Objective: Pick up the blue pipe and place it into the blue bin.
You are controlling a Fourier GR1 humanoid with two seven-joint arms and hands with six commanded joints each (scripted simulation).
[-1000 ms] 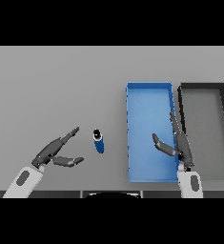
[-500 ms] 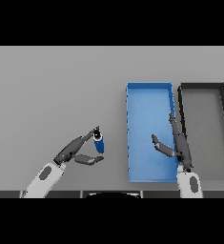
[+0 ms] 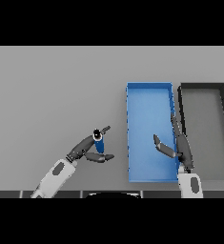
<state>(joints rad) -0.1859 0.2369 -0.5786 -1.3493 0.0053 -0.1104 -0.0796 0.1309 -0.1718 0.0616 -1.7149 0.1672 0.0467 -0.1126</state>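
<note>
At lower left of the grey table [image 3: 51, 90], my left hand [image 3: 82, 151] reaches in from the bottom edge with its fingers extended along one side of the blue pipe [image 3: 99, 143] and its thumb along the other, bracketing the pipe without yet clenching on it; I read this hand as open, poised at the moment before closure. Standing roughly upright just left of the blue bin [image 3: 149, 88], the pipe shows its dark open end upward. I judge it to be short, rigid and light, with a smooth round wall that could roll or tip if nudged, so I would pinch it at mid-height across its diameter. To its right lies the blue bin, long and shallow, seemingly empty. Over the bin's right edge hangs my right hand [image 3: 179, 145], fingers straight, thumb spread, holding nothing. Farthest right, beside the blue bin, sits a dark grey bin [image 3: 202, 86].
</note>
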